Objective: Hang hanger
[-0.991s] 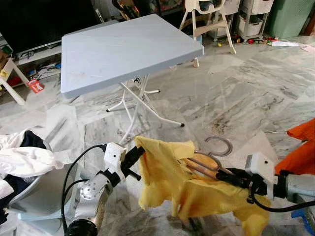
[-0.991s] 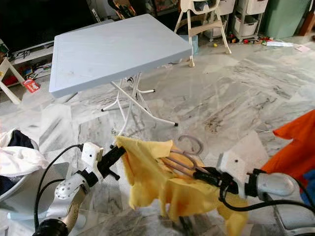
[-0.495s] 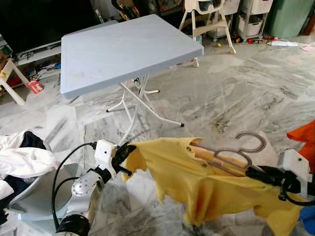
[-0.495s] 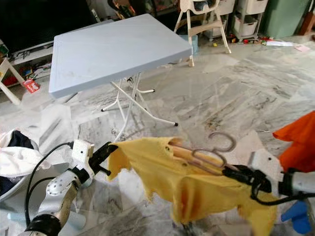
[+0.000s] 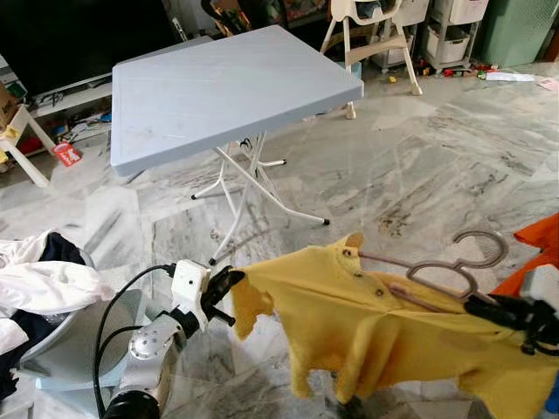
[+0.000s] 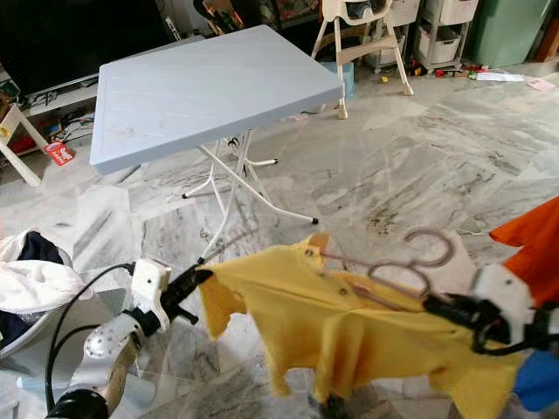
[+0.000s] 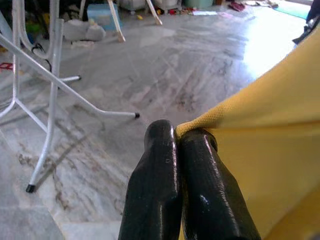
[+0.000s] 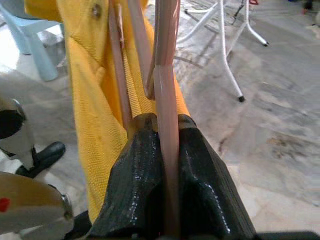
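Centrally, a plastic hanger [image 5: 419, 284] with a plastic hook is held in the air above the marble floor [image 5: 419, 166], partly threaded into a yellow polo shirt [image 5: 349, 319]. Its hook curls up and out past the shirt's collar, toward the robot's right.

The right end effector [image 5: 493, 307] is pressed together on the hanger's plastic bar; in the right wrist view the two black fingers [image 8: 140, 180] squeeze the pale bar between them, with yellow fabric hanging just beside it.

The left end effector [image 5: 229, 281] is pinching the edge of the yellow shirt at its far left corner, so the cloth stretches between the two arms. In the left wrist view the fingers [image 7: 160, 185] are closed tight on a fold of the fabric.

Beyond the shirt stands a light blue folding table [image 5: 227, 87] on thin white legs, well apart from both arms. At the robot's left, near the floor, a pale basket [image 5: 61, 349] holds white and dark clothes [image 5: 44, 279]. An orange garment [image 5: 540, 240] shows at the right edge. Farther back are a white high chair [image 5: 367, 26] and storage drawers [image 5: 445, 26].
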`<state>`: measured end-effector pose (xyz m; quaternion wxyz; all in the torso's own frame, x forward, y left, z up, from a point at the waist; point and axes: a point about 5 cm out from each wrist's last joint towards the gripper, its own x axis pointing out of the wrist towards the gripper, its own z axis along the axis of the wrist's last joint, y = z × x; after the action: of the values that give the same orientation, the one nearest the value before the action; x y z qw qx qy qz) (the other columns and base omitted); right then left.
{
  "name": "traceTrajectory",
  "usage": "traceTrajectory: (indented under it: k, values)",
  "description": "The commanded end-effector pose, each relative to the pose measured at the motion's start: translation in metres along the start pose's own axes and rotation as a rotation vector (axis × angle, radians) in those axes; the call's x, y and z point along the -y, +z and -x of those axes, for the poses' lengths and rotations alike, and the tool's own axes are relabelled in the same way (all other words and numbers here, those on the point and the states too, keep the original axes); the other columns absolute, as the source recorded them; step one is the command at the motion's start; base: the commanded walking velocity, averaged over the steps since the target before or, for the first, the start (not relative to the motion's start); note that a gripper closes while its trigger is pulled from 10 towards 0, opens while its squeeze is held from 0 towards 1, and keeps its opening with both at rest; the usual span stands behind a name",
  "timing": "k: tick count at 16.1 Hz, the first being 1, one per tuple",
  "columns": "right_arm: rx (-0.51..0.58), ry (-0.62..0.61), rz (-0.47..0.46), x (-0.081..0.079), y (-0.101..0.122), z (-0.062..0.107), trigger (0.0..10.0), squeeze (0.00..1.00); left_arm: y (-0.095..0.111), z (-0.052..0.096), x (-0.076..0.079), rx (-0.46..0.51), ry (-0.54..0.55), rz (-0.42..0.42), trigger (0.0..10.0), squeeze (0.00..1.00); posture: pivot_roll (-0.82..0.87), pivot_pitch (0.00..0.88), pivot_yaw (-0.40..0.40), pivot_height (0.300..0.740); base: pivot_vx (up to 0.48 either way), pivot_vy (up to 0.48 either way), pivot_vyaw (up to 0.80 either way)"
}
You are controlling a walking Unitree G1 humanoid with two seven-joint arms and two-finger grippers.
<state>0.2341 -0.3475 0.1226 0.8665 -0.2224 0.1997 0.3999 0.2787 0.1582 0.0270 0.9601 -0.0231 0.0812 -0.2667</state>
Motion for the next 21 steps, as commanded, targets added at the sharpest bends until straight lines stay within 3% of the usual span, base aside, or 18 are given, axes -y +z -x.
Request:
traceTrajectory:
  k: [1, 6, 8, 9, 10, 11, 13, 17, 21]
  values:
    - [-0.04, -0.103, -0.005, 0.015, -0.002, 0.027, 10.0, 0.0, -0.003, 0.016, -0.021, -0.002, 0.12, 0.004, 0.0, 0.0, -0.15, 0.039, 0.164, 0.74, 0.0, 0.0, 0.0]
    - [0.048, -0.174, 0.015, 0.027, 0.011, 0.026, 10.0, 0.0, -0.019, 0.015, -0.003, -0.048, 0.073, 0.03, 0.0, 0.0, -0.16, 0.038, 0.169, 0.74, 0.0, 0.0, 0.0]
    - [0.125, -0.174, 0.029, 0.028, 0.022, 0.015, 10.0, 0.0, -0.027, 0.012, 0.013, -0.073, 0.023, 0.04, 0.0, 0.0, -0.16, 0.036, 0.171, 0.74, 0.0, 0.0, 0.0]
    - [0.144, -0.157, 0.039, 0.026, 0.025, 0.01, 10.0, 0.0, -0.026, 0.01, 0.016, -0.07, 0.018, 0.03, 0.0, 1.0, -0.16, 0.035, 0.172, 0.74, 0.0, 0.0, 0.0]
    - [0.148, -0.15, 0.042, 0.025, 0.026, 0.008, 10.0, 0.0, -0.026, 0.009, 0.017, -0.068, 0.018, 0.023, 0.0, 1.0, -0.16, 0.035, 0.172, 0.74, 0.0, 0.0, 0.0]
    - [0.162, -0.127, 0.052, 0.021, 0.028, 0.001, 10.0, 0.0, -0.021, 0.004, 0.021, -0.05, 0.002, 0.01, 10.0, 1.0, -0.15, 0.033, 0.173, 0.74, 0.0, 0.0, 0.0]
    - [0.197, -0.096, 0.069, 0.017, 0.034, -0.009, 10.0, 0.0, -0.013, -0.003, 0.021, -0.036, -0.009, -0.036, 10.0, 1.0, -0.15, 0.03, 0.176, 0.74, 0.0, 0.0, 0.0]
    - [0.256, -0.055, 0.141, 0.011, 0.053, -0.022, 10.0, 0.0, -0.025, 0.007, 0.016, -0.172, -0.076, -0.174, 10.0, 1.0, -0.16, 0.027, 0.183, 0.74, 0.0, 0.0, 0.0]
    - [0.284, -0.03, 0.176, 0.003, 0.064, -0.031, 10.0, 0.0, -0.016, 0.003, 0.011, -0.147, -0.062, -0.229, 10.0, 1.0, -0.16, 0.027, 0.18, 0.74, 0.0, 0.0, 0.0]
